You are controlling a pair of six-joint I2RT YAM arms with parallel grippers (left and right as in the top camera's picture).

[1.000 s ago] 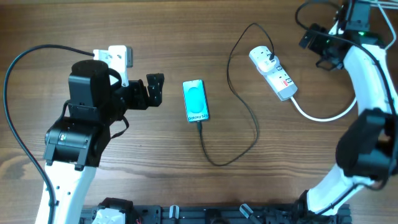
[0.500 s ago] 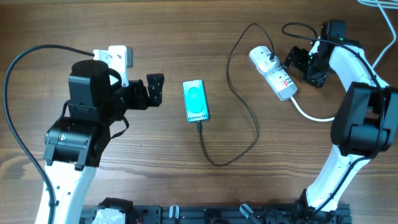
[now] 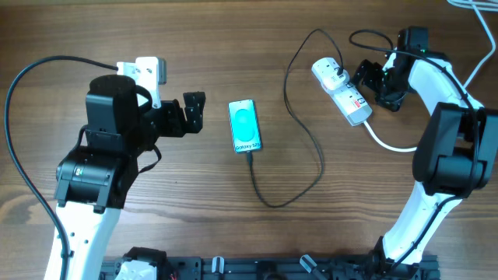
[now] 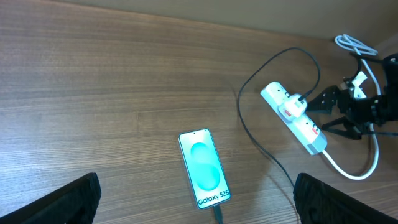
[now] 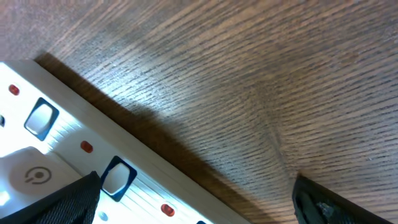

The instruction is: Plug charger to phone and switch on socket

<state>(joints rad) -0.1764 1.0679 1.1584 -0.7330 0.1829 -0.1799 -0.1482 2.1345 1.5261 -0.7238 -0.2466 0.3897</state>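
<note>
Nearest the robot's base, the long thin black charger cable (image 3: 272,204) lies in a slack loop on the brown wood-grain table (image 3: 194,225). One end meets the near short edge of the small cyan-screened, white-edged phone (image 3: 244,125) and seems seated there, though the joint is too small to be sure. The phone lies flat at mid-table, screen up. To its left the left jaws stand wide apart with nothing between them, high above the table and well clear of the phone. Farther back and to the right, the cable curves up to a white adapter (image 3: 336,74) plugged into the white oblong power-strip socket (image 3: 346,95), whose thick white cord (image 3: 397,145) trails toward the right arm (image 3: 447,148). The right jaws are spread and empty, just beside the strip's long edge on the side away from the phone, with its small rocker switches (image 5: 118,176) and red marks below them in the wrist view. Switching on looks like the step left. The rockers sit close together, so a fingertip slightly off line could press the wrong one. A sideways push could slide the light strip, drag the cable and pull the plug out of the phone. An open finger could also snag the cable by the adapter.
</note>
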